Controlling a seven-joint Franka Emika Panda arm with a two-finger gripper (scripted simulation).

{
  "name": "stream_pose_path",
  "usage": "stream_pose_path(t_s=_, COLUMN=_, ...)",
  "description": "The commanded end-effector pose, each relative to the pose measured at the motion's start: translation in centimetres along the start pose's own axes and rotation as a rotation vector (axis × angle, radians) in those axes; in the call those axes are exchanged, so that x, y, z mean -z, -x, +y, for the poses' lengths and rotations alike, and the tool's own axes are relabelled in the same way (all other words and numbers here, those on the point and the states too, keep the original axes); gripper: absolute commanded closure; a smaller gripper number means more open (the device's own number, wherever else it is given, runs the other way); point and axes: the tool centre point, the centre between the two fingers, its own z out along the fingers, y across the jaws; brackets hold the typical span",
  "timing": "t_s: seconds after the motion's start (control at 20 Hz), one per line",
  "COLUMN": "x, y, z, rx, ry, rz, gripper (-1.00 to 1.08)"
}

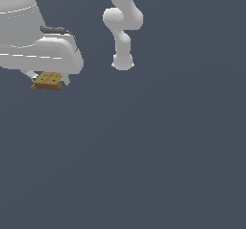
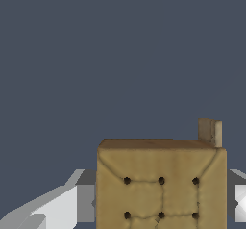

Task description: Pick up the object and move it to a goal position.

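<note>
- Object [image 1: 47,81]: a small flat tan-brown block, seen in the exterior view at that view's upper left, tucked just under the white hand [image 1: 48,79] of the robot arm.
- Surroundings: an even dark blue-grey surface [image 1: 144,165] fills both views, with no other loose items near the block. In the exterior view the arm's white base and lower links [image 1: 123,31] stand well apart, toward the top centre.
- Look of the object [image 2: 161,184]: in the wrist view it is squarish, tan on top, with darker grooves forming a grid and dark dots where the grooves meet. A small tan tab sticks up at one far corner.
- Hand [image 2: 161,199]: in the wrist view a grey-white finger [image 2: 72,209] sits against one side of the block and another shows on the opposite side, so the hand is closed onto the block, gripping it by two opposite sides.
- Hard to tell: the large white hand body covers part of the block in the exterior view; the wrist view cuts off its near edge. Whether the block rests on the surface or is lifted cannot be told.
</note>
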Motion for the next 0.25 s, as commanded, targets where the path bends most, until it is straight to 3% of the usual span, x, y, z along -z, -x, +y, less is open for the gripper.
stream_pose_path(t_s=0.0, x=0.34, y=-0.14, z=0.14, rx=0.0, ry=0.0, rz=0.001, gripper=1.08)
stream_pose_path(t_s=0.2, x=0.42, y=-0.21, z=0.18, rx=0.0, ry=0.0, rz=0.001, gripper=1.08)
